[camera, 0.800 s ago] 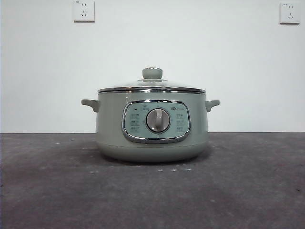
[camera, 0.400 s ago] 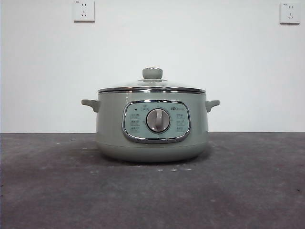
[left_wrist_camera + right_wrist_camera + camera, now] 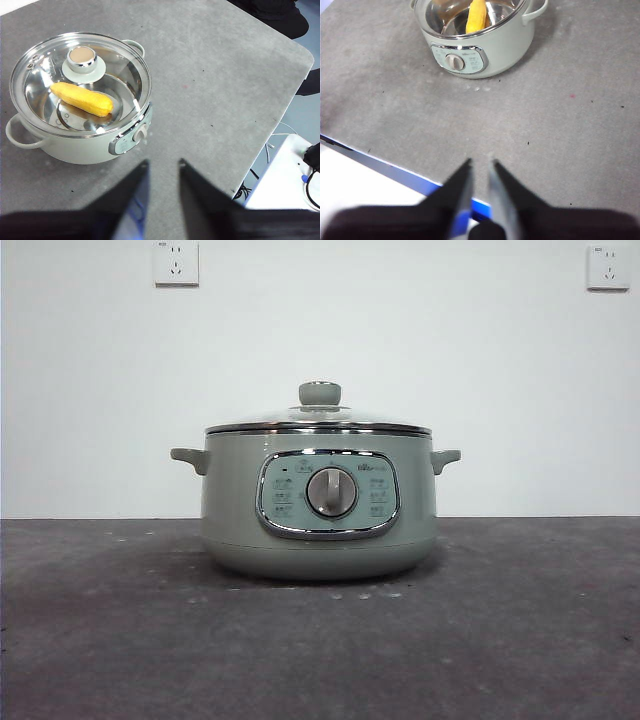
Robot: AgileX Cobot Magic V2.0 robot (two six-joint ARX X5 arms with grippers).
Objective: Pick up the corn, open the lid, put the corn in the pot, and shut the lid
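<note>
No change from earlier frames: corn (image 3: 82, 99) inside pot (image 3: 318, 505), lid (image 3: 80, 82) on. Left end effector (image 3: 161, 167) and right end effector (image 3: 480, 165) slightly open, empty, above table (image 3: 215, 90).

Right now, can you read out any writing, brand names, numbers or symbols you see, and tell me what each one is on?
None can be read.
Control panel on the pot: a small brand mark above the dial and rows of tiny labels beside it, all too small and blurred to read.
Wall sockets: a tiny mark above each, unreadable.
Lid and corn: no text visible.
</note>
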